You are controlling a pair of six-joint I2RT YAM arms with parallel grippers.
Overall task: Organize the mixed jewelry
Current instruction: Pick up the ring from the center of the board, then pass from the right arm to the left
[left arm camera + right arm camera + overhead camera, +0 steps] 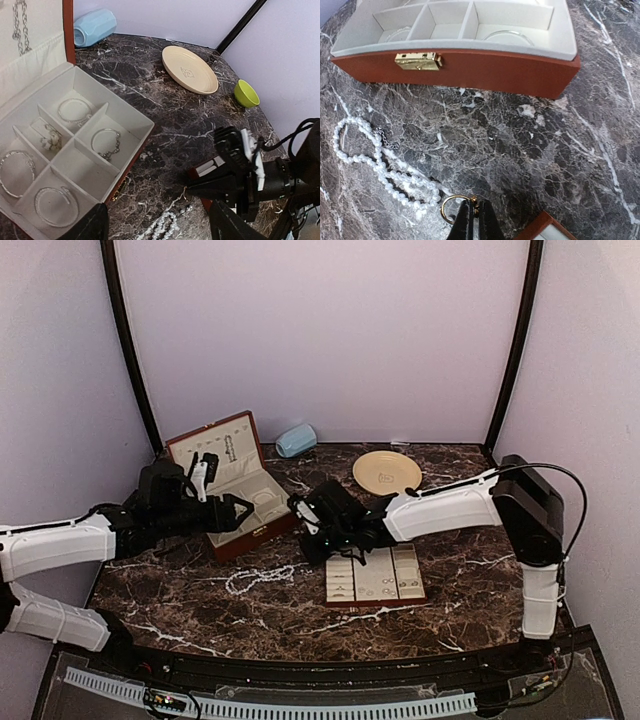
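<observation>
A strand of white pearl beads [258, 578] lies loose on the marble in front of the box; it also shows in the right wrist view [380, 165] and the left wrist view [162, 227]. My right gripper [474, 209] is shut on a small gold hoop [449, 209], held just above the marble beside the strand's end. In the top view the right gripper [305, 530] sits between the box and the cream slotted tray [375, 575]. My left gripper [243, 512] is open and empty, hovering at the box's front left corner.
The open red-brown box [228, 480] has cream compartments [75, 145] holding silvery bracelets. The slotted tray holds several small rings. A cream plate [386, 472], a pale blue cylinder [296, 440] and a green bowl [246, 93] stand at the back.
</observation>
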